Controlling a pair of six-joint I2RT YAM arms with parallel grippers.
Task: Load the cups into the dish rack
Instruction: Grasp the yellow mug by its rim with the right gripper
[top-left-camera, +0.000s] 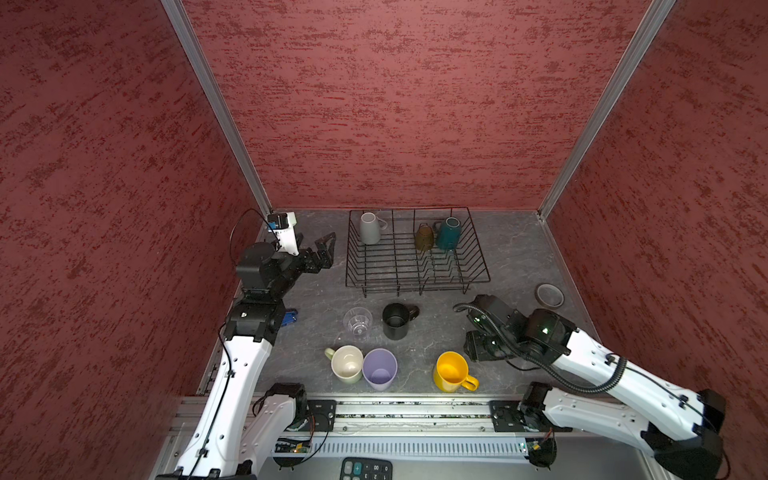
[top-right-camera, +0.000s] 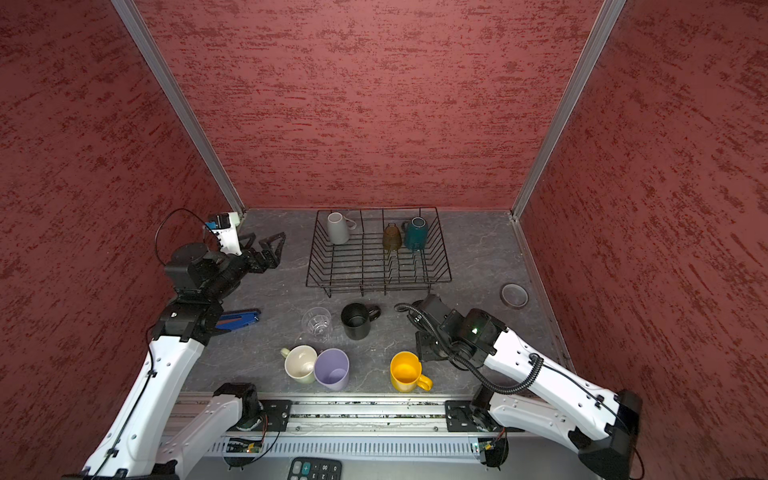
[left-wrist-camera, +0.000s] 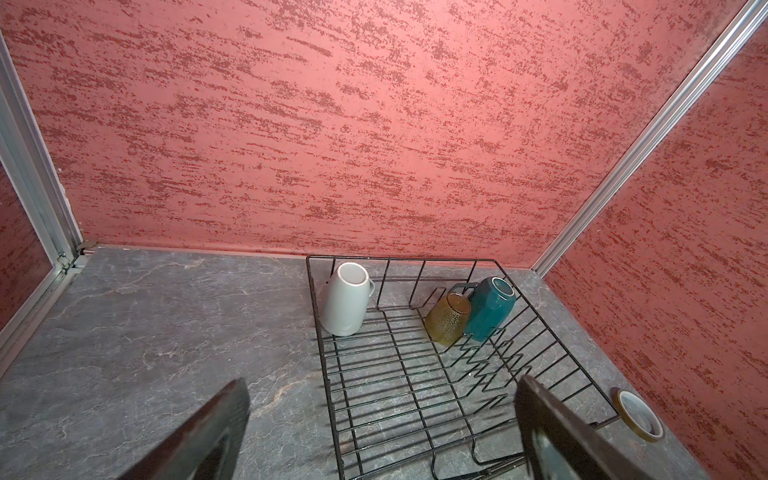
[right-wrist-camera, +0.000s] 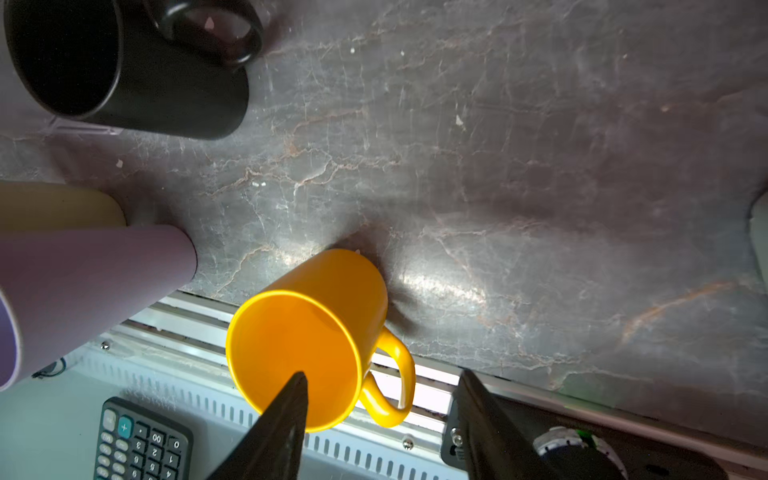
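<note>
Three of eight are sitting in the dish rack (top-left-camera: 417, 285): grey mug (top-left-camera: 370, 227), brown mug (top-left-camera: 424, 237), teal mug (top-left-camera: 449, 233). Clear glass (top-left-camera: 357, 322), black mug (top-left-camera: 395, 321), pale-green mug (top-left-camera: 347, 364), lilac tumbler (top-left-camera: 379, 368) and yellow mug (top-left-camera: 451, 371) are waiting on the bench (top-left-camera: 511, 257). Left tool (top-right-camera: 266, 237) is hanging spread and empty; right tool (right-wrist-camera: 382, 376) is poised near the yellow mug's rim, jaws apart, gripping nothing

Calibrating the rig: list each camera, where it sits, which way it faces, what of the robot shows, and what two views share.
Both top views: high over the near edge, looking down toward the back wall; left arm and right arm show.
Left wrist: on the left arm, facing the dish rack; open left claw shows.
Right wrist: on the right arm, looking down at the yellow mug; open right claw shows.
Shared: grey mug, in a top view and left wrist.
</note>
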